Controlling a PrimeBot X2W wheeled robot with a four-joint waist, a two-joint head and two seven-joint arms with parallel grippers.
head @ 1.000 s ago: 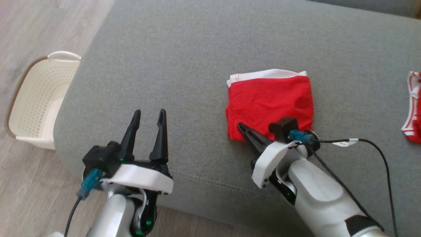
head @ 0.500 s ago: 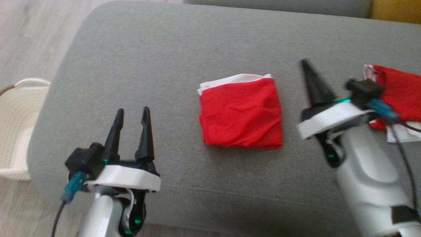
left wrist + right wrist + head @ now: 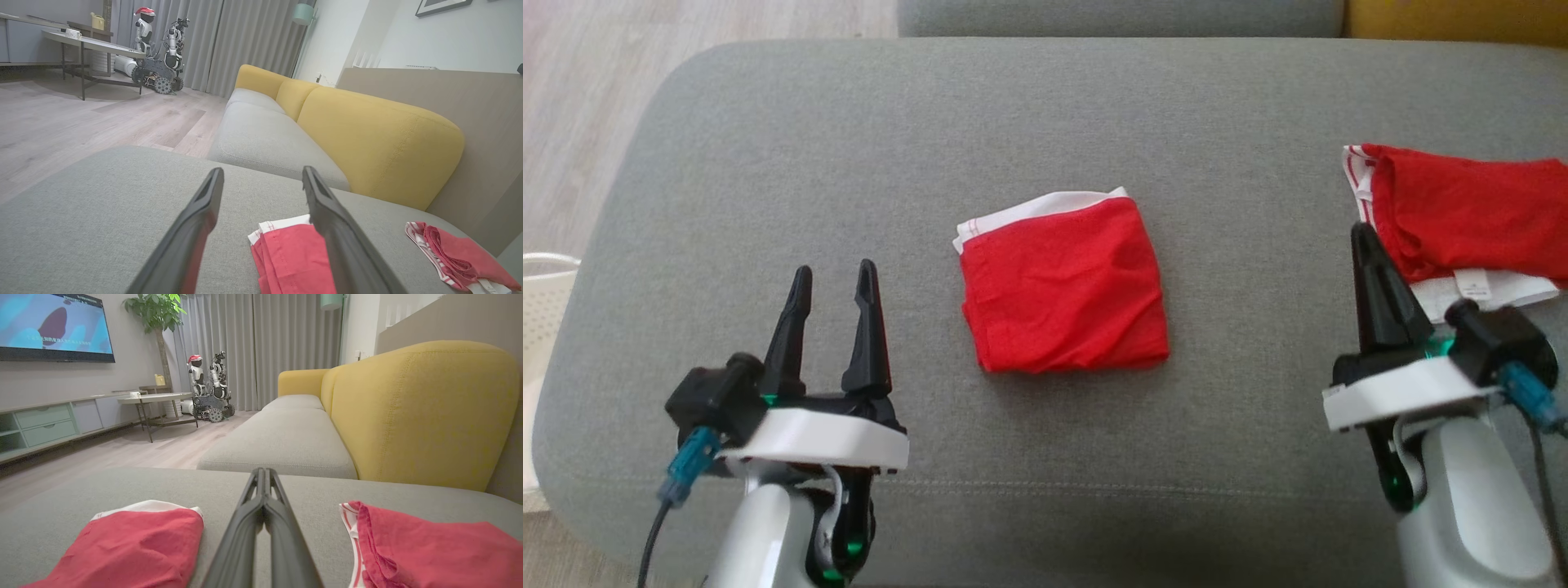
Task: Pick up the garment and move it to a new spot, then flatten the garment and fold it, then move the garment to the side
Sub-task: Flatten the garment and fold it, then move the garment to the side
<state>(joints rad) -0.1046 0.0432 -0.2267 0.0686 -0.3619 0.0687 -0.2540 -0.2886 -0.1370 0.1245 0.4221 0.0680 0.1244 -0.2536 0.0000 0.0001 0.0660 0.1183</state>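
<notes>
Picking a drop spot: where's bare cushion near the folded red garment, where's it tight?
Free: cushion from its left edge to the folded garment, beyond the left tool; the far strip behind both garments. Narrower: the gap between folded garment and second red garment. Crowded: right side, right tool beside the second garment.

Folded garment [image 3: 1066,298], ahead and to the right of the left gripper [image 3: 835,269]: red matt cloth, lightly creased, with a smooth white band. Second garment [image 3: 1462,204], just beyond the right gripper [image 3: 1361,230]: the same red matt cloth, crumpled, with a striped white band. Cushion [image 3: 1045,114] beneath both grippers: grey woven upholstery, matt, finely rough. Fingers [image 3: 866,327]: black, matt, plastic in appearance. Wrist housing [image 3: 825,437]: white, smooth, slight sheen. Floor [image 3: 588,65], left of the left gripper: pale wood grain.
</notes>
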